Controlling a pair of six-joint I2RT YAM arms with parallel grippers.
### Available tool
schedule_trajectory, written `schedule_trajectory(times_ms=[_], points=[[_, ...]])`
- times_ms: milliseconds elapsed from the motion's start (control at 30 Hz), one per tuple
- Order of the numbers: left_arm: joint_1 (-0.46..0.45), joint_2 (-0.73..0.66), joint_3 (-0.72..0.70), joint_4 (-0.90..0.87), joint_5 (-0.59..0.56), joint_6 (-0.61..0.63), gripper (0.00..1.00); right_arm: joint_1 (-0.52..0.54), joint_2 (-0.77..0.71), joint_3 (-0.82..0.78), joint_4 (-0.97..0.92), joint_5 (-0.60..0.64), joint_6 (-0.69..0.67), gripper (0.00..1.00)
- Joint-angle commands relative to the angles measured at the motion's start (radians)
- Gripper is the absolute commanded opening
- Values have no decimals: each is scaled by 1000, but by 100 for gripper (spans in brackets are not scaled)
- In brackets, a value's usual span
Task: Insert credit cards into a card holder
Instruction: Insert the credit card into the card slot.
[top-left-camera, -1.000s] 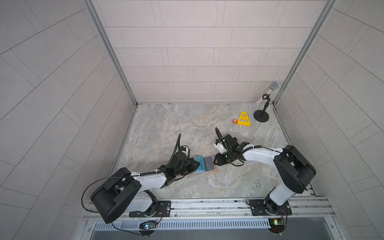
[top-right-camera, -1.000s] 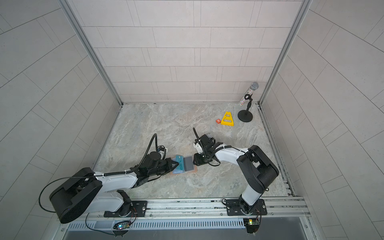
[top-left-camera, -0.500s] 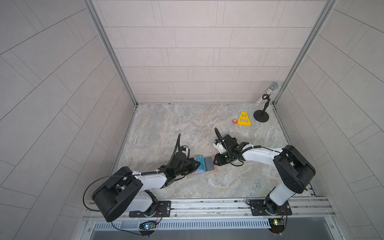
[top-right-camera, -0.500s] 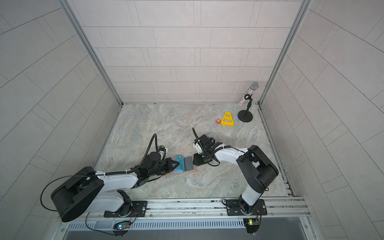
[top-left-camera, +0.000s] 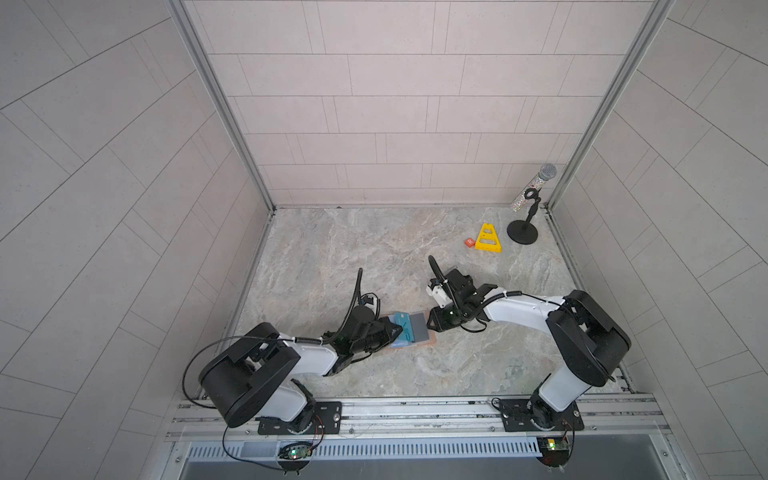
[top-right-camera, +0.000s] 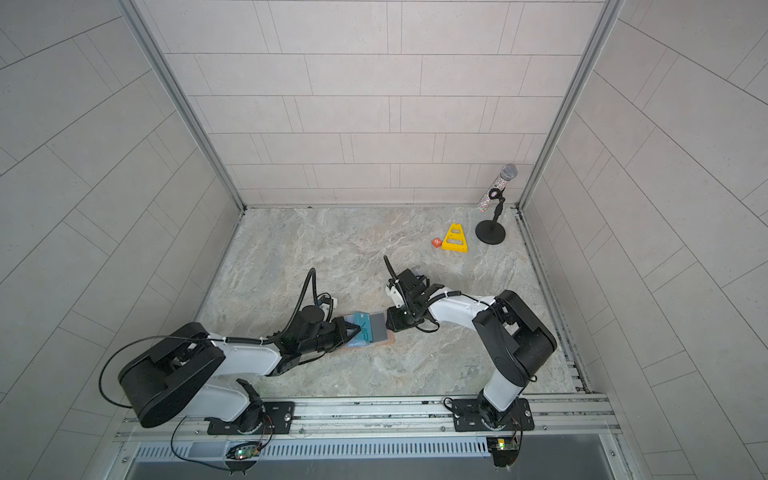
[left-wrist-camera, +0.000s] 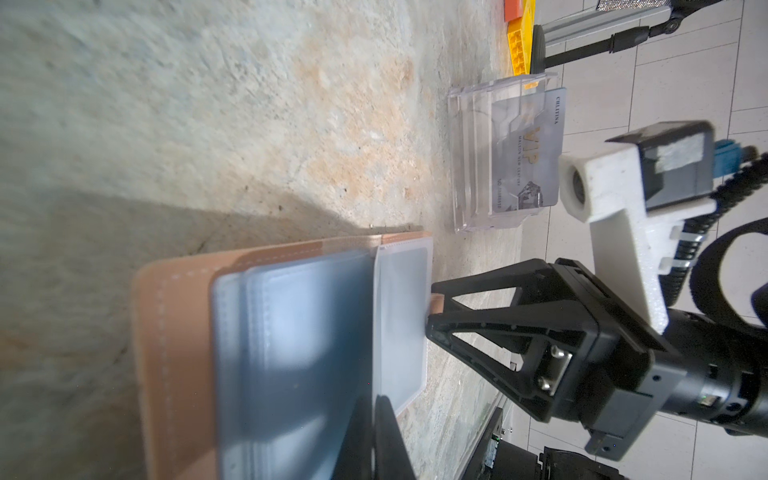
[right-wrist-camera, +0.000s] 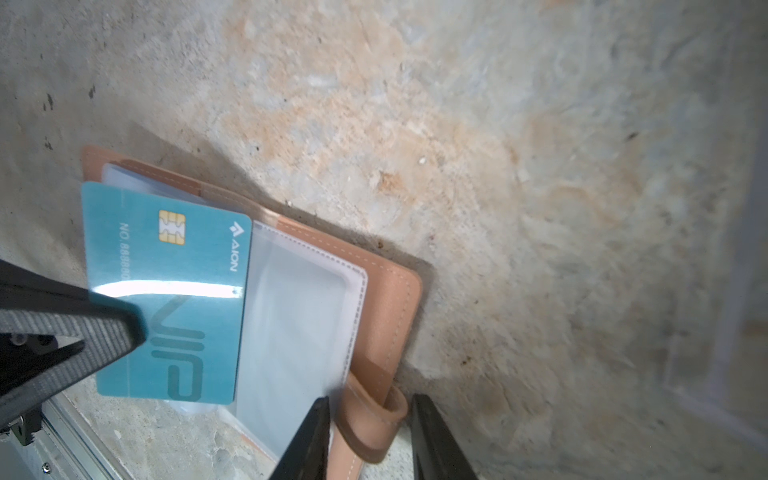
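- Top views: holder (top-left-camera: 432, 340) lies open and flat on the surface (top-left-camera: 374, 257), near the front, between the two arms. Left tool (top-left-camera: 398, 331) comes in from one side with a teal card (top-left-camera: 405, 330). Right tool (top-left-camera: 431, 328) meets the holder's opposite edge. Both top views agree.
- Left wrist: left tool (left-wrist-camera: 374, 415) is pressed together on the card (left-wrist-camera: 299, 353), which is blurred and low over the holder's near half (left-wrist-camera: 174, 332). An empty clear sleeve (left-wrist-camera: 401, 324) lies beyond the card. The right tool (left-wrist-camera: 431, 311) has its jaws either side of the tab (left-wrist-camera: 437, 306). A clear box (left-wrist-camera: 473, 166) with a pale card stands farther back, well apart.
- Right wrist: the card (right-wrist-camera: 166, 299) is pinched near one edge by the left tool's finger (right-wrist-camera: 95, 332). Its leading edge lies along the sleeve's (right-wrist-camera: 299, 324) spine-side edge, and no part is visibly under the film. The right tool's (right-wrist-camera: 370, 399) jaws sit close against the tab (right-wrist-camera: 370, 428) on both sides and seem to pinch it, lightly by the look.
- Risk: the card rides over the film instead of entering, because the sleeve mouth lies flat and nothing lifts it.
- Risk: a slightly skewed card catches a corner on the stitched seam.
- Risk: the off-centre pinch lets the card swivel once it meets resistance.
- Risk: the tab is soft and looped. If it slips from the jaws, the push would slide the whole holder across the surface
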Motion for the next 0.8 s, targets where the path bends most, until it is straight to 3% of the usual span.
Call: schedule_trajectory(times_ms=[0, 767], points=[[-5, 4, -7, -32, -15, -1, 0, 7, 32, -1, -56, 45, -4, 35], [-31, 59, 3, -54, -45, -9, 0, 16, 35, 2, -56, 50, 3, 35]])
